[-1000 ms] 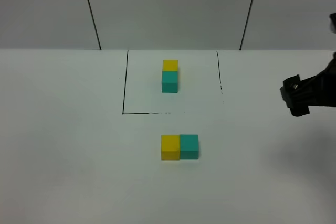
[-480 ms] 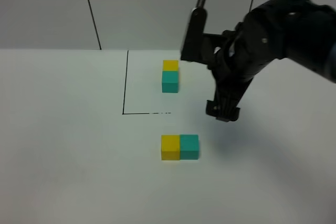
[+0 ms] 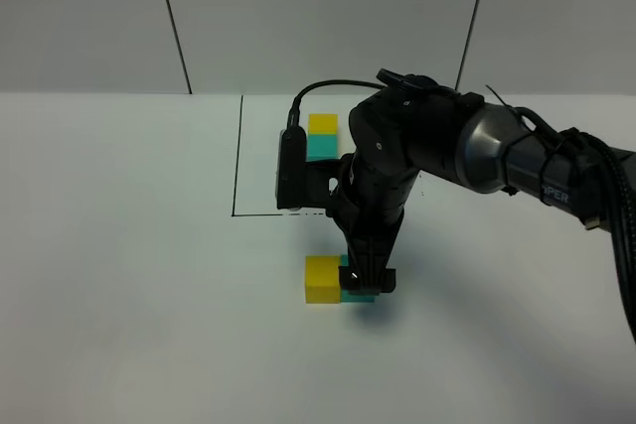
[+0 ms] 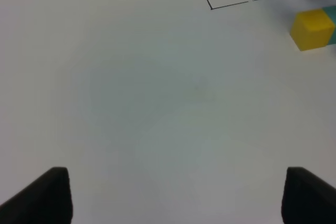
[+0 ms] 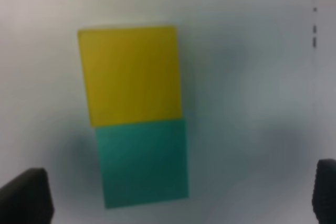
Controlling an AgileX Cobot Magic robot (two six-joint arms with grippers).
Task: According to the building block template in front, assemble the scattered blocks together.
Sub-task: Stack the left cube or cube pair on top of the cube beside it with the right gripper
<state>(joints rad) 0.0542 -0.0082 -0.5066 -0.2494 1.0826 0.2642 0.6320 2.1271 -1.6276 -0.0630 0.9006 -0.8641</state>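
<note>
The scattered yellow cube (image 3: 322, 279) and teal-green cube (image 3: 359, 296) sit side by side, touching, on the white table in front of the marked square. My right gripper (image 3: 366, 280) hangs straight down over the teal cube and hides most of it. In the right wrist view both cubes, yellow (image 5: 130, 74) and teal (image 5: 143, 162), lie between the wide-open fingertips (image 5: 23, 198); the gripper (image 5: 173, 198) holds nothing. The template, yellow (image 3: 323, 124) joined to teal (image 3: 319, 147), stands inside the square, partly behind the arm. My left gripper (image 4: 181, 195) is open over bare table, with the yellow cube (image 4: 313, 29) far off.
A black outlined square (image 3: 237, 208) marks the template's area on the white tabletop. The right arm's dark body and cable (image 3: 427, 146) reach across the square from the right. A grey panelled wall (image 3: 318, 17) stands behind the table.
The right arm has swung in from the right edge, crossed the square and come down over the teal cube. The cubes and the template have not moved.
</note>
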